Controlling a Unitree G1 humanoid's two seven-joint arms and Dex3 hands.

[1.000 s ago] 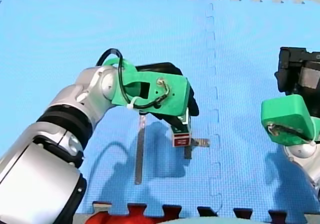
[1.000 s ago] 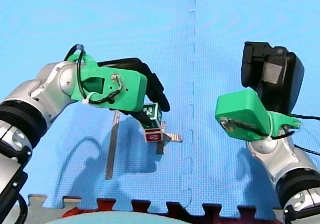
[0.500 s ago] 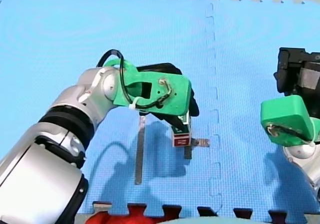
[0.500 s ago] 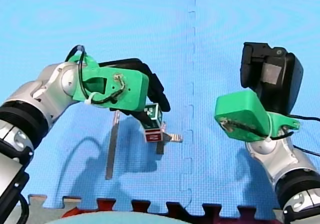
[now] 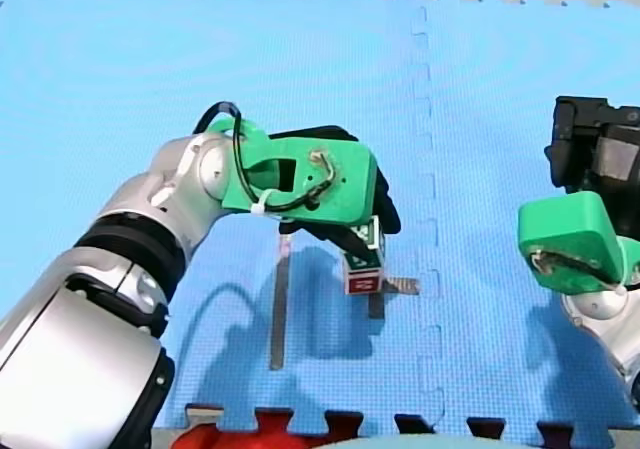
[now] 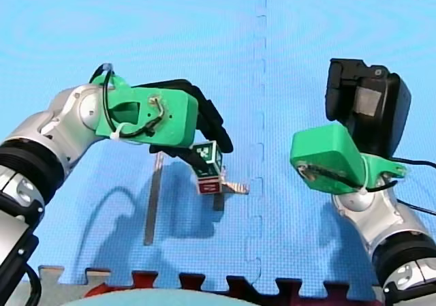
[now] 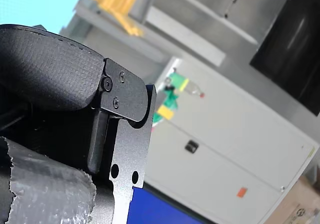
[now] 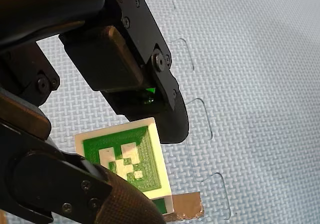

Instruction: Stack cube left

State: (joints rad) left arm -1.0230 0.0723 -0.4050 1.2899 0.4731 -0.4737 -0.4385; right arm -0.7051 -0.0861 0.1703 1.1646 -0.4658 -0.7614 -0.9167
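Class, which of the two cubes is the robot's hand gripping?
The green cube, the upper one, gripped by the left hand; the red cube sits below it on the mat. The right hand is off to the side.

Green cube (image 6: 206,154); red cube (image 6: 209,183); blue mat (image 6: 306,47)

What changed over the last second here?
The left hand eased slightly up and back, baring more of the green cube it still holds on the red cube. Cubes, metal strips and the right hand, at the mat's right, stayed put.
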